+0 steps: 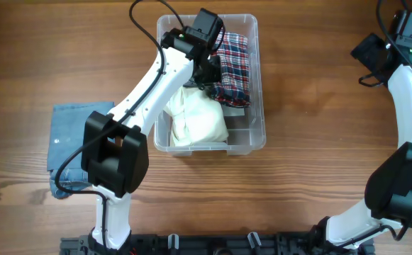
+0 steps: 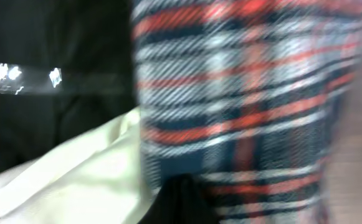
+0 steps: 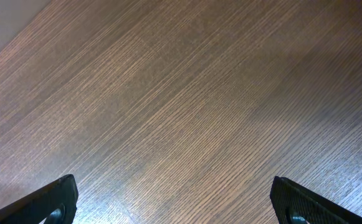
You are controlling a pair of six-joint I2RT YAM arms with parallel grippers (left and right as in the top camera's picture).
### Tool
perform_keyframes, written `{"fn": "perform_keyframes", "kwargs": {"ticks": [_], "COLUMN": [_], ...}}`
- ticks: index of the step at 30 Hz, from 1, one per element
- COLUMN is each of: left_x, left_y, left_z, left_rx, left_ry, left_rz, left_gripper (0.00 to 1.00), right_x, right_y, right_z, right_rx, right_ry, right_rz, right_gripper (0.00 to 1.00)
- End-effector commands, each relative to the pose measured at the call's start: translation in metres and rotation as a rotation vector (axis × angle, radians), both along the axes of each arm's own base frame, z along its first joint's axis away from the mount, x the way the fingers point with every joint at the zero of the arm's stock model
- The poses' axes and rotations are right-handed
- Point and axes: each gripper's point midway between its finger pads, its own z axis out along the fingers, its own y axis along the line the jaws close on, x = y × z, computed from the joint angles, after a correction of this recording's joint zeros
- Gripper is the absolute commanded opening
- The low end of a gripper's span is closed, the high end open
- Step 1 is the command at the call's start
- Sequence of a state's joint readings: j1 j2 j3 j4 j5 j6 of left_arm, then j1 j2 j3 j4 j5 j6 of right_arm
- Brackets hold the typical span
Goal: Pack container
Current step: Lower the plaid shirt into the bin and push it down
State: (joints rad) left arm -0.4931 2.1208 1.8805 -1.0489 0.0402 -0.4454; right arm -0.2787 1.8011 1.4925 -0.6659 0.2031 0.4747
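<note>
The container (image 1: 260,106) sits mid-worktop (image 1: 319,106), holding a plaid cloth (image 1: 234,67) and a cream cloth (image 1: 198,117). The left pincer (image 1: 209,73) is closed inside it, at the plaid cloth. The right pincer (image 3: 174,198) is spread apart above the worktop.

container (image 1: 259,106): is showing as clear, see-through plastic, smooth, its rim catching light in a glossy line.
plaid cloth (image 1: 234,64): is reading as woven fabric in red, navy and white checks; the left wrist view is showing diagonal twill ribs, matt.
cream cloth (image 1: 202,124): is looking like smooth, fine fabric with a faint sheen, creasing softly.
blue cloth (image 1: 71,131): is appearing denim-like, matt, slightly mottled.
table (image 1: 319,78): is showing brown wood grain in fine straight lines, with a low satin sheen.
left arm shells (image 1: 152,81): are showing as white moulded plastic, smooth, glossy.
joint housings (image 1: 113,152): are looking black and matt.
right gripper fingers (image 3: 53,202): are looking black, matt, hard; the material is not telling clearly.
</note>
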Motion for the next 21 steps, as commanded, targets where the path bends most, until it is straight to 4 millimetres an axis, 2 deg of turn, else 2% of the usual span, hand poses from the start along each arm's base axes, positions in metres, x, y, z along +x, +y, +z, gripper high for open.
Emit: {"fn": "perform_keyframes", "kwargs": {"ticks": [1,4,6,8,9,11,12,14,15,17,21], "left_x": [-0.009,-0.004,0.001,0.005,0.006,0.007,0.008,0.011,0.012,0.011,0.011], "left_y": [0.023,0.019,0.017,0.015,0.013,0.011,0.008,0.003,0.0,-0.012,-0.038], "left_z": [-0.036,-0.028,-0.007,0.022,0.05,0.089,0.119,0.134,0.135,0.12,0.072], "left_rx": [0.149,0.126,0.099,0.066,0.035,-0.015,-0.06,-0.09,-0.099,-0.113,-0.088], "left_ry": [0.065,0.032,-0.018,-0.079,-0.137,-0.228,-0.307,-0.357,-0.365,-0.325,-0.248], "left_rz": [0.001,0.002,0.004,0.007,0.009,0.01,0.01,0.008,0.003,-0.028,-0.148], "left_gripper": [0.04,0.04,0.04,0.04,0.04,0.04,0.04,0.04,0.04,0.04,0.04], "right_x": [0.001,0.001,0.001,0.001,0.001,0.001,0.001,0.001,0.001,0.001,0.001], "right_y": [0.0,0.0,0.0,0.0,0.0,0.0,0.0,0.0,0.0,0.0,0.0], "right_z": [-0.005,-0.005,-0.005,-0.005,-0.005,-0.005,-0.005,-0.005,-0.005,-0.005,-0.005], "right_rx": [0.005,0.005,0.005,0.005,0.005,0.005,0.005,0.005,0.005,0.005,0.005], "right_ry": [0.006,0.006,0.006,0.006,0.006,0.006,0.006,0.006,0.006,0.006,0.006], "right_rz": [-0.013,-0.013,-0.013,-0.013,-0.014,-0.013,-0.014,-0.013,-0.013,-0.013,-0.013], "right_gripper": [1.0,1.0,1.0,1.0,1.0,1.0,1.0,1.0,1.0,1.0,1.0]}}
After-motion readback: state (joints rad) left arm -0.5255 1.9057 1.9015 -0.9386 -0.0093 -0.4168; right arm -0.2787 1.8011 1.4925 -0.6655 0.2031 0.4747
